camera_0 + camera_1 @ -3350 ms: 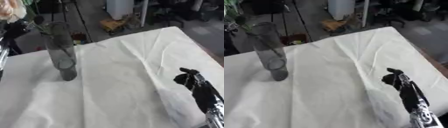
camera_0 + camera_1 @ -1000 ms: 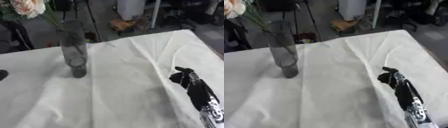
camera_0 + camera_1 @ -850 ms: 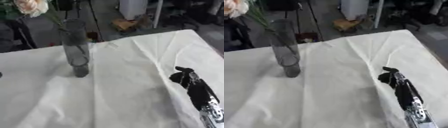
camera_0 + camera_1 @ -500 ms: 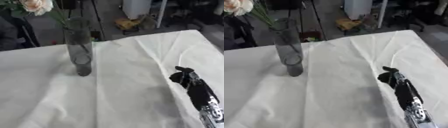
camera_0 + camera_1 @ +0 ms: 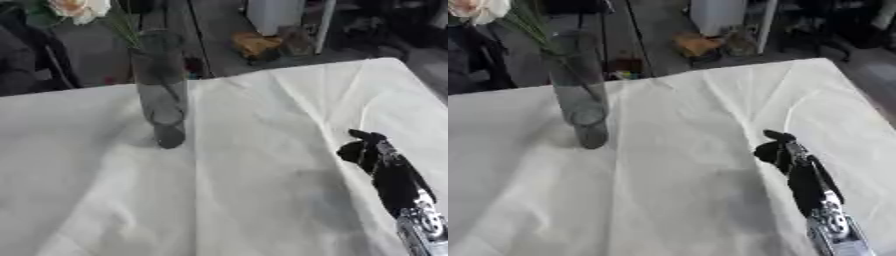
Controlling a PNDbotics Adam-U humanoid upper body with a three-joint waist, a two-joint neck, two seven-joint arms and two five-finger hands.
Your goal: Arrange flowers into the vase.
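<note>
White cloth (image 5: 262, 130), creased in long folds, covers the table, and on it near the far left corner we see the vase (image 5: 160, 92), a tall tube of smoky grey glass standing upright. A pale peach flower (image 5: 79, 8) shows above and to the left of the vase's mouth, at the top edge of the view, with thin green stems (image 5: 122, 30) slanting down from it into the rim. We can see a stem running down inside the glass, but not what holds the bloom, since that part lies beyond the frame.

Our right hand (image 5: 364, 150) comes in from the near right corner, black with a silver wrist joint, and rests over the cloth close to the table's right edge, well apart from the vase. Its fingers look largely open, with nothing in them. Our left hand shows in neither eye view.

Past the table's far edge lie a dark floor and blurred clutter, including something orange-brown (image 5: 258, 44).
</note>
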